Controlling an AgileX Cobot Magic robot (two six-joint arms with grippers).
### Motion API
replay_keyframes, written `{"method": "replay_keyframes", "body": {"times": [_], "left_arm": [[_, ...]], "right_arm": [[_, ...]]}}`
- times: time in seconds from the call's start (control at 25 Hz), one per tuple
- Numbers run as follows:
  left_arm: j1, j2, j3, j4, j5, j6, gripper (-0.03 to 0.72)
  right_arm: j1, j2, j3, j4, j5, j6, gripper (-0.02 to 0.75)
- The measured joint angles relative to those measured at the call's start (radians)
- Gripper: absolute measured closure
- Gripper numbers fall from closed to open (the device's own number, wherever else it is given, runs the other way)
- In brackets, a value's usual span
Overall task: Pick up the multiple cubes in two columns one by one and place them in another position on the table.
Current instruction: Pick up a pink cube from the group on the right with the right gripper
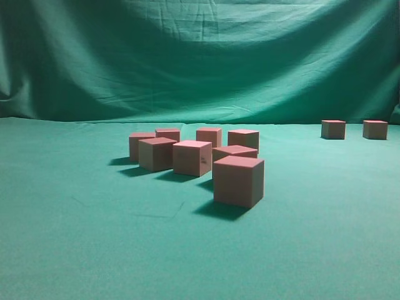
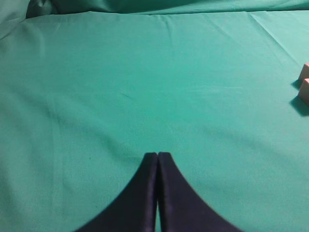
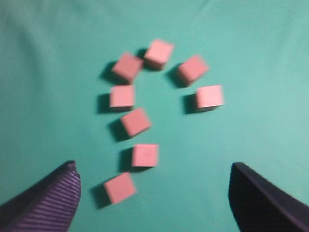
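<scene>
Several reddish-pink cubes stand in a loose cluster on the green table (image 1: 75, 237); the nearest cube (image 1: 239, 181) sits in front. Two more cubes (image 1: 333, 129) (image 1: 375, 129) stand apart at the far right. Neither gripper shows in the exterior view. Seen from the right wrist, my right gripper (image 3: 153, 166) hangs open high above the cluster, its fingers (image 3: 48, 198) wide apart and empty. The closest cubes (image 3: 145, 155) (image 3: 119, 187) lie below, between the jaws. My left gripper (image 2: 157, 154) is shut on nothing above bare cloth, with cube edges (image 2: 304, 82) at that view's right border.
A draped, wrinkled green backdrop (image 1: 200, 56) rises behind the table. Bare cloth stretches in front of and to the left of the cluster. There is also open cloth between the cluster and the two far-right cubes.
</scene>
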Motion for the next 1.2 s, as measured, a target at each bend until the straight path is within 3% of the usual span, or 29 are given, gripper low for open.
{"method": "replay_keyframes", "body": {"times": [0.36,0.52,0.76,1.2], "left_arm": [[0.0,0.0,0.0,0.0,0.0,0.0,0.688],[0.0,0.0,0.0,0.0,0.0,0.0,0.688],[0.0,0.0,0.0,0.0,0.0,0.0,0.688],[0.0,0.0,0.0,0.0,0.0,0.0,0.688]], "right_arm": [[-0.49,-0.066,-0.007,-0.01,0.012,-0.007,0.167],[-0.629,0.026,-0.007,0.07,-0.065,-0.07,0.167],[-0.67,0.291,-0.093,0.181,-0.099,-0.179,0.167],[-0.67,0.81,-0.609,0.191,-0.038,-0.203,0.167]]}}
